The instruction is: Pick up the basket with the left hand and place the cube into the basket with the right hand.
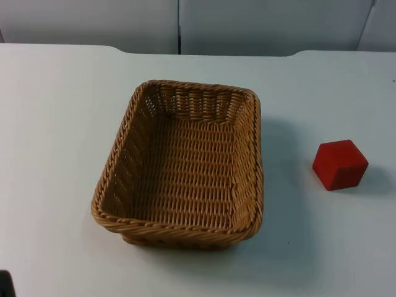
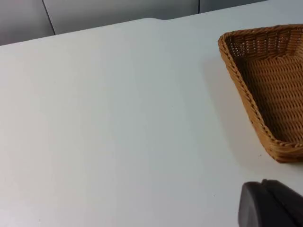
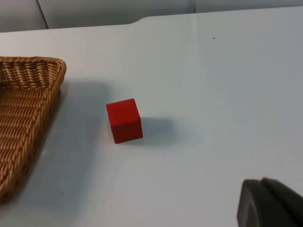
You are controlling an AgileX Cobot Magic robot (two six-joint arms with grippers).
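Basket (image 1: 185, 170) empty on counter (image 1: 55, 124), cube (image 1: 340, 164) well apart. Nothing grasped yet; can't tell either gripper's state. Next: left gripper takes the rim.

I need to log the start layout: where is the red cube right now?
In the top view the red cube sits on the white table, at the picture's right, apart from the wicker basket and level with the middle of its right wall.

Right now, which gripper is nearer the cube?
Right. The right gripper looks straight at the red cube; the left gripper faces the basket on the cube's far side.
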